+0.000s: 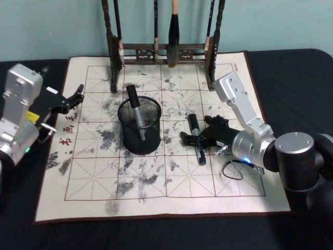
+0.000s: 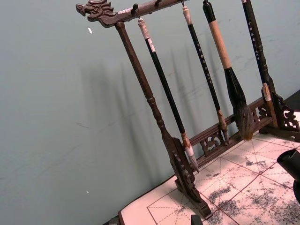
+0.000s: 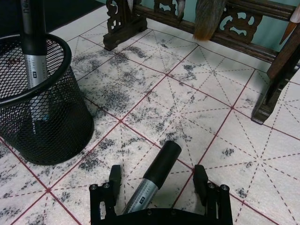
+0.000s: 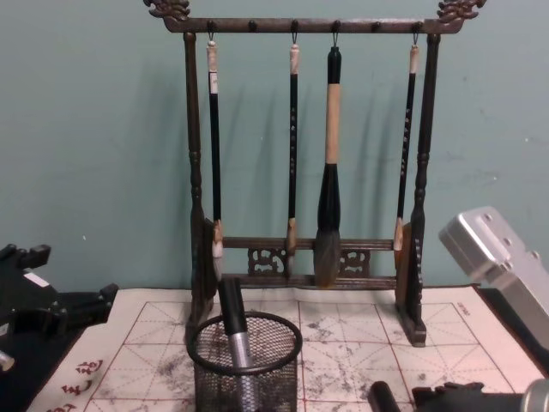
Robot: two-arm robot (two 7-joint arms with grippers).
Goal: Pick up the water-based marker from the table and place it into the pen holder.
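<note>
The water-based marker (image 1: 193, 125), a slim pen with a black cap and a silver-grey barrel, lay flat on the white, red-gridded calligraphy mat (image 1: 93, 182), just to the right of the pen holder and apart from it. Its capped end pointed towards the back of the mat. The right wrist view showed the marker (image 3: 151, 180) lying aslant between two black fingers.

The right gripper (image 1: 197, 133) sat low over the mat and straddled the marker. Its fingers were spread wide, one on each side of the barrel, with a clear gap between each pad and the pen (image 3: 157, 174).

The pen holder (image 1: 130, 140), a small round black wire-mesh cup with a thick rim, stood upright near the middle of the mat. A second marker (image 1: 136, 114) of the same kind leaned inside it, cap uppermost and sticking out above the rim. The chest view showed that pen (image 4: 234, 326) tilted to the left in the cup (image 4: 202, 339).

Grey ink blotches stained the mat around the cup, and the dark table (image 1: 291, 73) framed the mat at the left, right and front. At the back stood a tall dark wooden brush rack (image 4: 300, 26) with carved ends, from which four brushes (image 4: 330, 129) hung.

The left gripper (image 1: 77, 96) hung idle over the mat's left edge, well apart from the cup, its fingers parted and holding nothing.
</note>
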